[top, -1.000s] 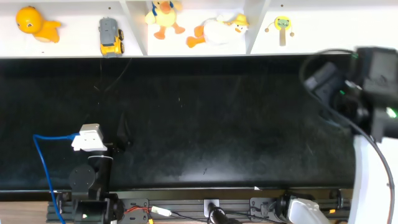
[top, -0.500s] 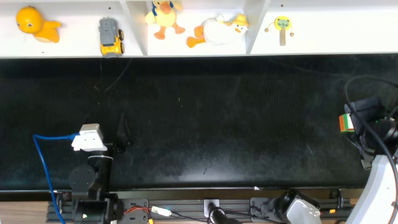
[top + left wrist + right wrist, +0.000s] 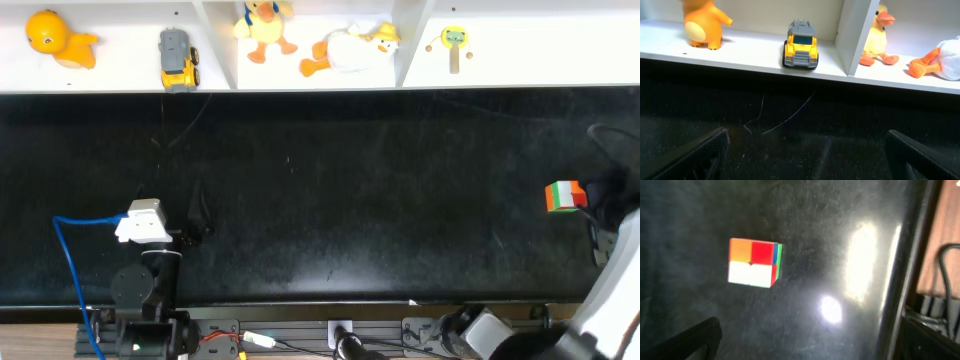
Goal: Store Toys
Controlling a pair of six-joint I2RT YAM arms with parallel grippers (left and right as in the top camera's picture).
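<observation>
From above, the long white shelf (image 3: 520,45) runs along the far edge of the matte black table (image 3: 350,190), its compartments holding a round orange plastic duck (image 3: 60,38), a yellow-and-grey toy truck (image 3: 178,58), a yellow plush duck (image 3: 264,25), a white plush duck lying on its side (image 3: 350,48) and a small yellow-green rattle (image 3: 455,42). The multicoloured plastic puzzle cube (image 3: 564,196) sits on the table far from the shelf, near the right edge, just beside my right arm (image 3: 615,280); my left arm (image 3: 148,225) is folded low at the near left. Through my left wrist camera, my left gripper (image 3: 806,134) is spread wide with nothing between its fingers (image 3: 710,150), facing the shelf where the truck stands in the same compartment as the orange duck (a divider separates them from the plush ducks). Through my right wrist camera, my right gripper (image 3: 810,320) is also spread wide and holds nothing; the cube rests flat on the table beyond my fingertips, apart from them, orange, red and white face towards me.
</observation>
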